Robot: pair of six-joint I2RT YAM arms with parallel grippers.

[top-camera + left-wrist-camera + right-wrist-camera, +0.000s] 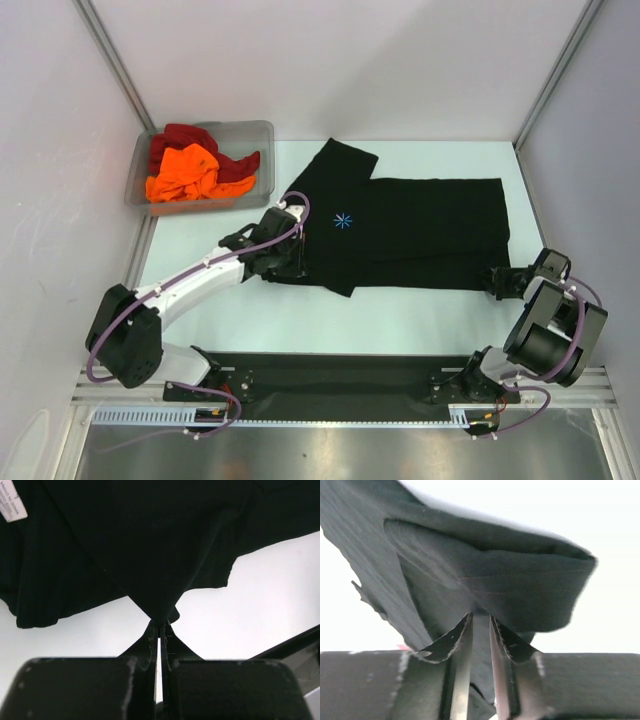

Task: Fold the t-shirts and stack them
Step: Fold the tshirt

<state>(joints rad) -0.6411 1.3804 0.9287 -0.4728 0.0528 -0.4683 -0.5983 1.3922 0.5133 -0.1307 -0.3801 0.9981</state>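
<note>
The black t-shirt point(420, 225) with a light-blue starburst mark point(343, 220) lies across the table's middle, partly folded lengthwise. My left gripper point(285, 255) is shut on its near-left edge; the left wrist view shows the black cloth point(150, 545) pinched at the tips point(160, 625). My right gripper point(500, 282) is slightly open at its near-right corner; the right wrist view shows the cloth point(495, 580) beyond the fingertips point(481, 617). The orange t-shirt point(183, 174) and the dark red t-shirt point(188, 138) lie crumpled in the bin.
The clear grey plastic bin point(258, 135) stands at the back left of the table. White walls enclose the back and sides. A black base rail point(330, 375) runs along the near edge between the arm bases.
</note>
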